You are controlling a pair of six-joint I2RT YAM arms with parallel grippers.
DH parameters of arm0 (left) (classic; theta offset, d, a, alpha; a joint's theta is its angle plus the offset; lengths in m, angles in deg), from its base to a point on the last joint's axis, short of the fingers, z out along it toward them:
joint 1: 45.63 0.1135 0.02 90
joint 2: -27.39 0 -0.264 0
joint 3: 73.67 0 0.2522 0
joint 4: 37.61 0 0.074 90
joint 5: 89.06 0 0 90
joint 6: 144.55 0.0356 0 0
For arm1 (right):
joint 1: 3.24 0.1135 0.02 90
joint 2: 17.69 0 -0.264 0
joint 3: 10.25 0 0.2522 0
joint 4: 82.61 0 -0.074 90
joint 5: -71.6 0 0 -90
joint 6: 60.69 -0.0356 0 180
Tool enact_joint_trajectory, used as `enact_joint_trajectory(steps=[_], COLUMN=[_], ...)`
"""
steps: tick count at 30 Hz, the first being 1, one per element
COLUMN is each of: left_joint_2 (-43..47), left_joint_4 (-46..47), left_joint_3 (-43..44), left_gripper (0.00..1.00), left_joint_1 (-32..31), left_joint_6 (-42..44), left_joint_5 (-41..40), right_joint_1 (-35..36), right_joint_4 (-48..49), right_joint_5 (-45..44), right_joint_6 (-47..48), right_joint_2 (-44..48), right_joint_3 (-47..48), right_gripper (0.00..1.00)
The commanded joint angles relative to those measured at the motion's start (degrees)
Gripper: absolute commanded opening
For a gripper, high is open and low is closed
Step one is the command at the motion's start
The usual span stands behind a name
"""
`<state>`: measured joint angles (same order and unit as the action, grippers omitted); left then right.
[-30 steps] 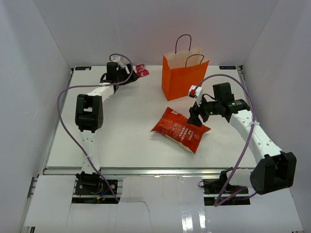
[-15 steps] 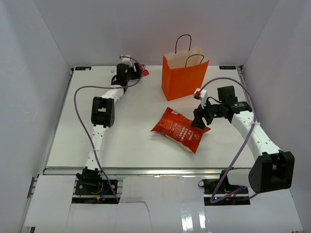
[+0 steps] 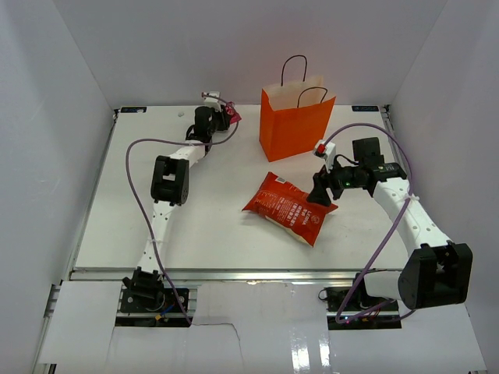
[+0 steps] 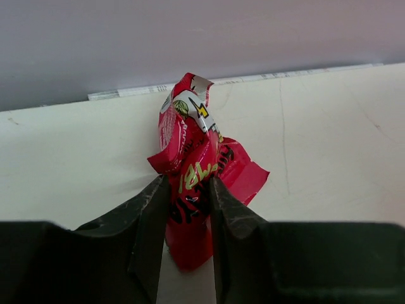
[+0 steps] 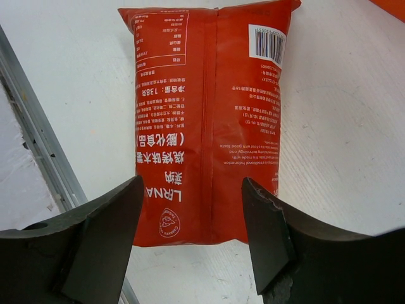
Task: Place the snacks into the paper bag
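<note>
One candy clamped in left fingers at far edge; right fingers apart.

One red chip bag lies just ahead of the right pincer, framed by its two spread fingers. One orange paper bag with two black loop handles stands beyond that pincer. The left pincer pinches one bunch of red candy wrappers; the number of pieces in it cannot be told.
</note>
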<state>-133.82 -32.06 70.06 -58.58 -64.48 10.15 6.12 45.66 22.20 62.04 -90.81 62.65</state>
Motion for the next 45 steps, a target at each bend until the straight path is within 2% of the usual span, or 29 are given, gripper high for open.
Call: enact_joint_trajectory(steps=[1, 4, 5, 6, 7, 10, 11, 12, 14, 15, 17, 18, 20, 21, 23, 24, 26, 29, 31, 35, 39, 45], left_joint_2=[5.28, 9.49, 12.29, 14.06, 15.73, 24.25, 26.88, 32.74, 38.74, 44.95, 51.48, 58.30, 65.02, 71.06, 76.28, 80.22, 82.71, 82.29, 77.99, 67.54, 56.90, 42.04], left_joint_4=[-4.11, -4.11, -4.11, -4.02, -3.84, -1.92, -1.21, 0.97, 2.22, 2.31, 2.22, 2.22, 1.96, 1.61, 0.20, 0.11, 0.03, 0.02, 0.03, 0.03, 0.03, -2.87], left_joint_3=[-6.11, -12.95, -14.82, -17.01, -19.21, -29.13, -35.69, -39.15, -48.26, -50.93, -55.94, -60.67, -66.48, -67.65, -69.32, -69.50, -68.20, -64.68, -59.33, -48.26, -32.82, -15.21], left_gripper=[0.39, 0.26, 0.18, 0.03, 0.00, 0.00, 0.00, 0.00, 0.00, 0.00, 0.00, 0.00, 0.00, 0.00, 0.00, 0.00, 0.00, 0.00, 0.00, 0.00, 0.00, 0.00], left_joint_1=[-1.37, -1.29, -1.20, -1.11, -1.03, -0.41, -0.15, 0.12, 0.82, 1.08, 1.17, 1.17, 1.09, 1.09, -0.05, -0.49, -2.51, -6.73, -10.23, -13.32, -14.91, -17.19], left_joint_6=[2.29, 0.80, 0.18, -1.39, -2.01, -3.60, -4.12, -4.56, -5.01, -4.83, -3.43, -2.90, -2.54, -2.98, -3.25, -3.51, -3.86, -3.95, -2.12, -1.32, -1.93, -0.53], left_joint_5=[1.07, 0.81, 0.37, -0.33, -1.03, -1.39, -1.56, -1.48, 0.09, 0.80, 4.57, 6.50, 10.63, 12.30, 14.51, 15.21, 16.01, 15.05, 14.00, 10.57, 6.79, 5.91], right_joint_1=[-0.31, -0.49, -0.66, -0.75, -0.84, -1.10, -1.02, -1.28, -1.63, -1.63, -1.98, -2.07, -2.25, -2.33, -2.69, -2.77, -3.04, -3.48, -3.83, -4.53, -5.84, -7.52], right_joint_4=[0.97, 0.89, 0.80, 0.80, 0.71, 0.62, 0.62, 0.54, 0.45, 0.36, 0.36, 0.27, 0.36, 0.36, 0.36, 0.36, 0.45, 0.36, 0.36, 0.45, -0.26, -1.13], right_joint_5=[1.59, 1.50, 1.41, 1.33, 1.32, 1.41, 1.50, 1.59, 1.85, 1.94, 2.29, 2.55, 2.82, 3.17, 3.52, 3.61, 3.78, 3.96, 4.14, 5.10, 5.19, 5.19], right_joint_6=[-0.65, -0.74, -0.74, -0.83, -0.83, -0.83, -0.91, -0.83, -0.83, -0.91, -0.83, -0.74, -0.74, -1.00, -1.35, -1.53, -1.62, -1.79, -2.14, -2.76, -2.85, -2.58], right_joint_2=[0.96, 1.66, 2.19, 2.54, 2.89, 4.30, 5.09, 5.44, 6.41, 6.76, 7.64, 7.99, 8.52, 8.61, 8.79, 8.87, 9.22, 9.40, 9.49, 9.84, 11.24, 14.06], right_joint_3=[0.72, 1.07, 1.07, 0.98, 0.90, 0.37, 0.11, 0.10, 0.02, 0.02, 0.02, -0.07, -0.25, -0.25, -0.25, -0.33, -0.34, -0.25, -0.33, -0.42, -1.12, -2.79], right_gripper=[0.69, 0.69, 0.69, 0.69, 0.69, 0.69, 0.69, 0.69, 0.69, 0.69, 0.69, 0.69, 0.69, 0.69, 0.69, 0.69, 0.69, 0.69, 0.69, 0.69, 0.69, 0.69])
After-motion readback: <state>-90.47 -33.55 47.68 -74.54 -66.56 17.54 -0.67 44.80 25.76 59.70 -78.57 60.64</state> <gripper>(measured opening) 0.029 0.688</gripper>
